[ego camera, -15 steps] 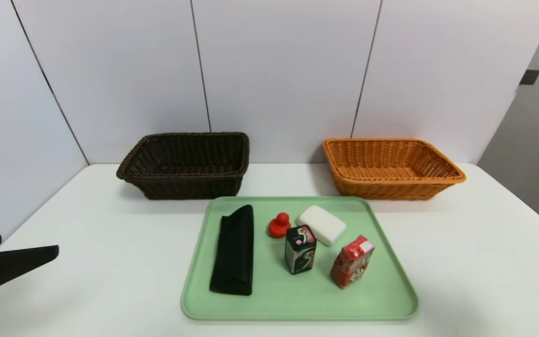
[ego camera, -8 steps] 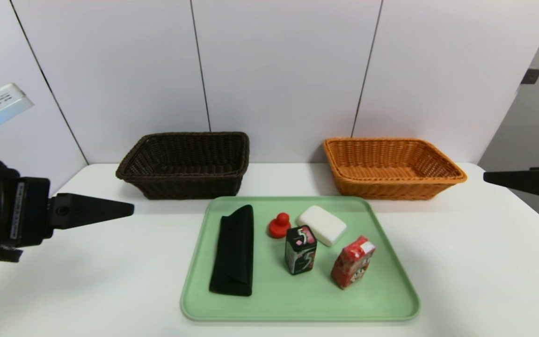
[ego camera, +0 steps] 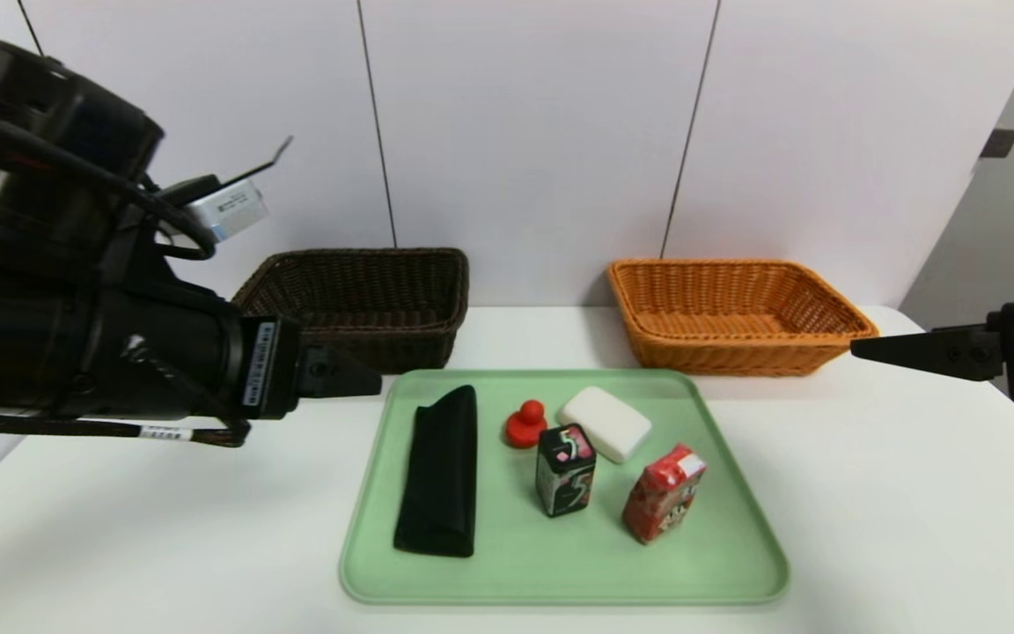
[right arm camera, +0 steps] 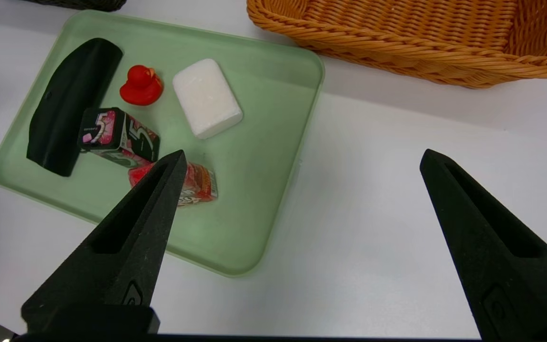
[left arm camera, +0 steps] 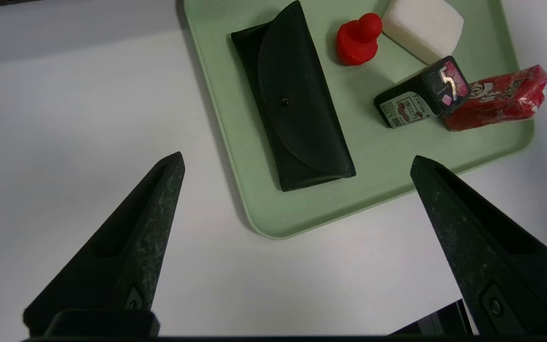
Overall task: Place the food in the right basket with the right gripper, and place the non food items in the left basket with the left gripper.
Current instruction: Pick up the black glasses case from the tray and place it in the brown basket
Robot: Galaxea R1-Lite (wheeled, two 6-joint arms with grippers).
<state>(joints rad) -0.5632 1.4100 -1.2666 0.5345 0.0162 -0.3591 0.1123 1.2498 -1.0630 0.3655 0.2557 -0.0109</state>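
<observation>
Black folded pouch (left arm camera: 297, 99) lies ahead of the nearer left gripper (left arm camera: 298, 154), long axis pointing away toward the baskets. Its fingers stand spread, unloaded; those of the right gripper (right arm camera: 305, 151) likewise.

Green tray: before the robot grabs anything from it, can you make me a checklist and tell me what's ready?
1. Left pincer open and holding nothing: ok.
2. Right pincer open and holding nothing: ok.
3. Black pouch, red duck and white block on the green tray, for the left basket: ok.
4. Dark basket has room inside: ok.
5. Orange basket has room inside: ok.
6. Left pincer lined up around the pouch: not ok, the pouch isn't between its tips.
</observation>
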